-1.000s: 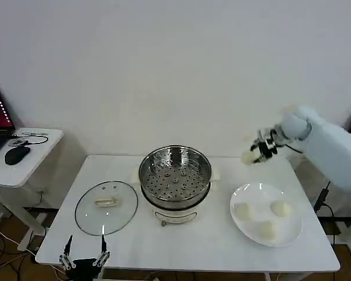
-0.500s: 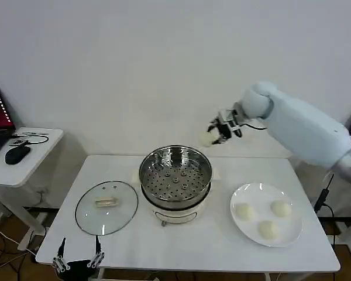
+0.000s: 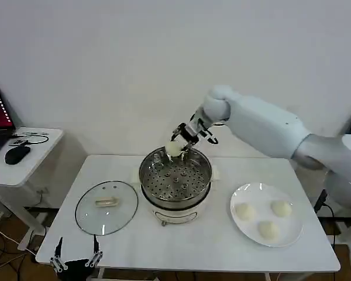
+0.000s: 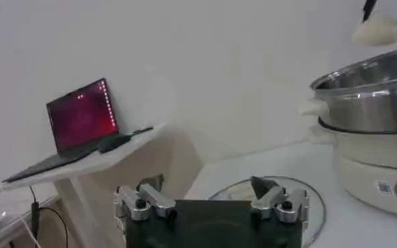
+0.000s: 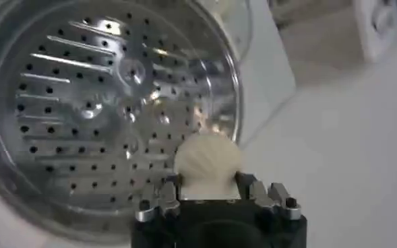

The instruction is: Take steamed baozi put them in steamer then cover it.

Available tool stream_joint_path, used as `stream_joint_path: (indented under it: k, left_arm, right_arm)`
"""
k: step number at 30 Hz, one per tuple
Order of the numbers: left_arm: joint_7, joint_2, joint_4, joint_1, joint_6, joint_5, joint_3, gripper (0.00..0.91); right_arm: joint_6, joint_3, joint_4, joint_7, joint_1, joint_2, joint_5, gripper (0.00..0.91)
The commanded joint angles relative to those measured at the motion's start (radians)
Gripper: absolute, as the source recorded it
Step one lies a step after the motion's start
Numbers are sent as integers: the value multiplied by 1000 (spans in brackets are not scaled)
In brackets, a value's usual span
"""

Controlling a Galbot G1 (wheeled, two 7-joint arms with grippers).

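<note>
Right gripper [image 3: 176,147] is closed on one steamed baozi [image 3: 174,149], held above the far rim of the steamer [image 3: 175,173]. The right wrist view shows closer what the head view also shows — the perforated floor [image 5: 83,114] directly beneath the bun, bare of buns. The left wrist view shows the left gripper [image 4: 211,202] with fingers spread, holding nothing, raised at the table's front edge, near the cover [image 3: 106,207]. The cover lies flat on the table left of the steamer. Right of the steamer, the white plate [image 3: 292,231] carries three baozi [image 3: 269,229].
</note>
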Motion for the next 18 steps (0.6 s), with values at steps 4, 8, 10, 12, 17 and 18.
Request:
stream_joint_path:
  k: [4,8,10,12,17,18]
  left_arm:
    - [-6,1,6,-1,-1,-6,1,907]
    - [-8,0,7,-3,-1,-8,1,907]
    - [-8,0,8,-5,0,-9,2,907]
    - [-8,-1,8,-5,0,-9,3,907]
    - [-9,-1,6,-6,0,-10,1,907]
    - [-9,0,4,-6,0,-10,1,907]
  right_arm:
    - [189,-42,-154,24,-43,100,-181,564]
    - [201,-44,-176,27,-45,113,-193,564]
    - [209,-31,-191,34,-51,122,-236,564]
    - [221,-5,-221,43,-60,136,-295,564]
    - [250,17,-294,59,-69,168,-326,564]
    - [255,19,-307,61,-71,175,-326,564]
